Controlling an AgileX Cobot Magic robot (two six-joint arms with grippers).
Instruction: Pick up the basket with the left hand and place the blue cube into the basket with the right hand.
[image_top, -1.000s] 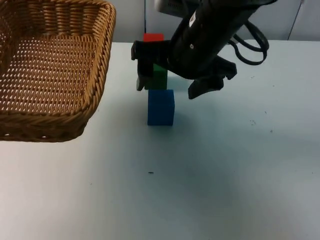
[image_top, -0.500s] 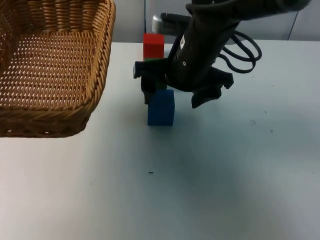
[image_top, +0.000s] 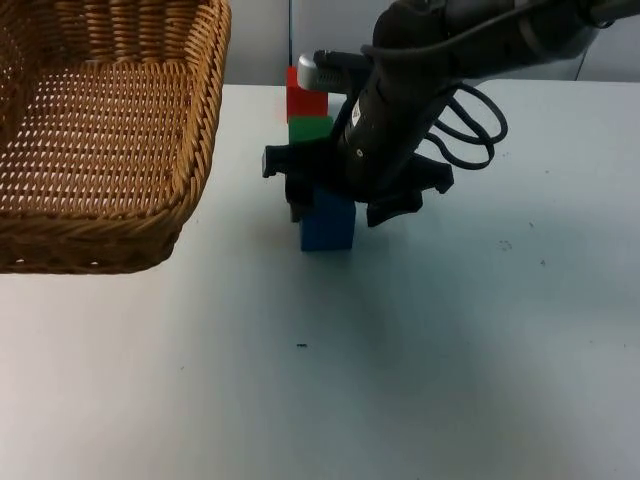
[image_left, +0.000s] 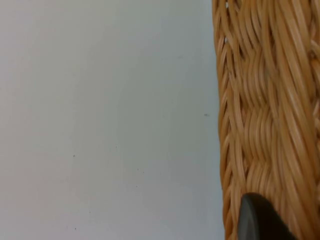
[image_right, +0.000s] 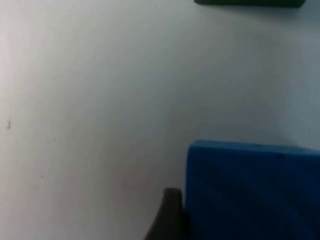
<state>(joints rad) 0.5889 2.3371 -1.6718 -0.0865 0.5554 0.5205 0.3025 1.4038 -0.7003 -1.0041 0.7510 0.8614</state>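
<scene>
Basket (image_top: 95, 150) held raised off the table by the left gripper (image_left: 257, 220), pinched on its rim; right gripper (image_top: 335, 210), fingers apart, straddles the blue cube (image_top: 327, 225) on the table (image_top: 450, 350) — grasp, lift, drop remain.

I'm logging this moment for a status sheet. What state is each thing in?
basket: lifted off the table, rim in the left gripper.
blue cube: on the table, not yet lifted.
right gripper: lowered over the blue cube, jaws open either side of it.
green cube: on the table, untouched.
red cube: on the table, untouched.
</scene>
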